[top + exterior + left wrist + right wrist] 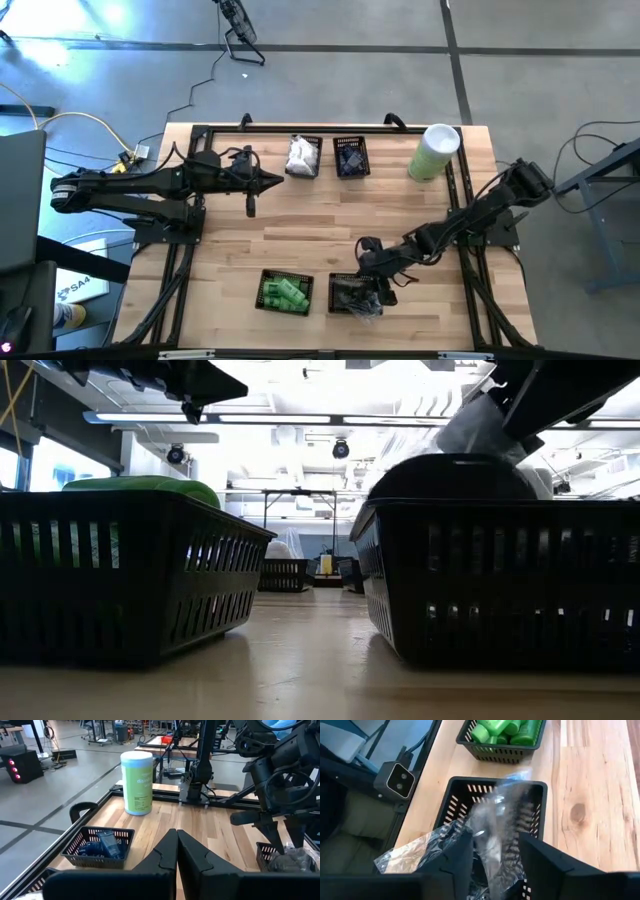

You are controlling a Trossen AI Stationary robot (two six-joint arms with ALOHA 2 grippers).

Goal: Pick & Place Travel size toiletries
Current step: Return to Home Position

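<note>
The right claw [372, 290] hung over a black basket [338, 290] of dark, clear-wrapped pieces [365, 308]. Just beside it, away from its arm, a second basket [262, 291] held bright green bottles [287, 292]. The left claw [275, 181] pointed across the table, with a basket [320, 158] of white packets [301, 156] just ahead to one side, a basket of dark blue pieces [351, 158] past that, and a pale green canister [435, 152] farther on.
</note>
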